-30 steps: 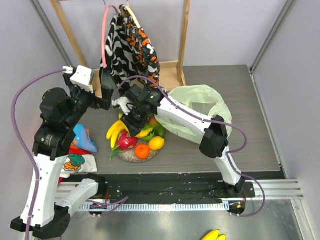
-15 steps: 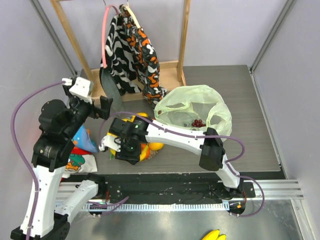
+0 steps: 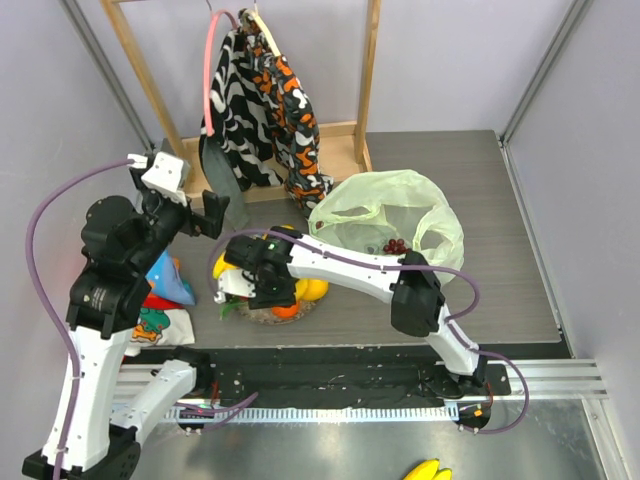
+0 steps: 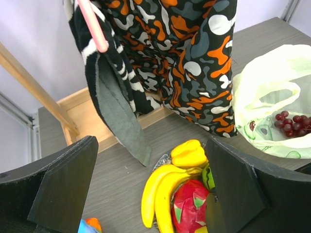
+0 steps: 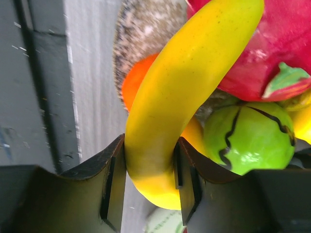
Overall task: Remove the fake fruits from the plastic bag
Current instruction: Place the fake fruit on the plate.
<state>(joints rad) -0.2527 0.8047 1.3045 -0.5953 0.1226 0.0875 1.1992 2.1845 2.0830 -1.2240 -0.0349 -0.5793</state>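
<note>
While the top view looks down on the dark wood-grain worktop [image 3: 500, 290], the fake fruits [image 3: 300, 295] lie heaped on a round speckled dish [image 3: 252, 315] just beside the crinkly, pale-green plastic bag [image 3: 400, 200], whose open mouth shows a knobbly cluster of purple grapes [image 3: 397, 245]. The right end effector [image 3: 258, 285] is down on the heap. The left end effector [image 3: 213, 212] hangs near a hanging black-orange-white patterned cloth [image 3: 265, 100]. From the left wrist, its flat black fingers [image 4: 68, 189] stand wide apart with nothing between them, framing glossy curved bananas [image 4: 155, 194] and a scaly pink dragon fruit [image 4: 189, 208]. From the right wrist, the dark fingers [image 5: 116, 179] are clamped on a smooth yellow banana [image 5: 189, 97] arching over an orange [image 5: 136, 82] and a shiny green watermelon [image 5: 248, 138].
</note>
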